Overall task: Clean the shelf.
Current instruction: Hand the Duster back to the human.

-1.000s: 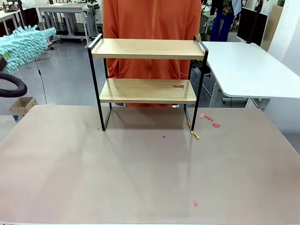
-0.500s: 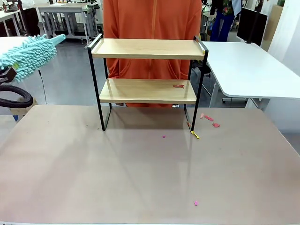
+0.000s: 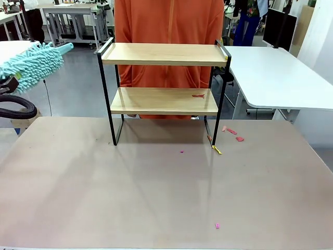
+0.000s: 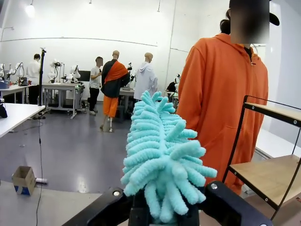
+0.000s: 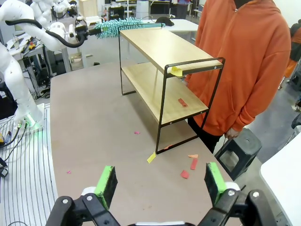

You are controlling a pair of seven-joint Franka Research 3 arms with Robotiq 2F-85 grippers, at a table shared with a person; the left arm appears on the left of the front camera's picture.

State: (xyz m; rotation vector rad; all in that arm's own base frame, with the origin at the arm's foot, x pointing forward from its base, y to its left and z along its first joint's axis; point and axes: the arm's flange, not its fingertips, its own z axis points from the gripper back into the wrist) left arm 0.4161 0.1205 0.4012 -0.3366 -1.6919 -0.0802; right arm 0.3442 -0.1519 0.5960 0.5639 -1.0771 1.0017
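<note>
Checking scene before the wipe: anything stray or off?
Yes: scraps. A red scrap lies on the shelf's lower board, a yellow scrap on the top board's corner, and red bits on the table beside it.

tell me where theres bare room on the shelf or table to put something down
The shelf's top board is bare apart from a yellow scrap at one end rail. The lower board is free except a red scrap. The table is open in front; scraps crowd the stretch by the shelf's right legs.
</note>
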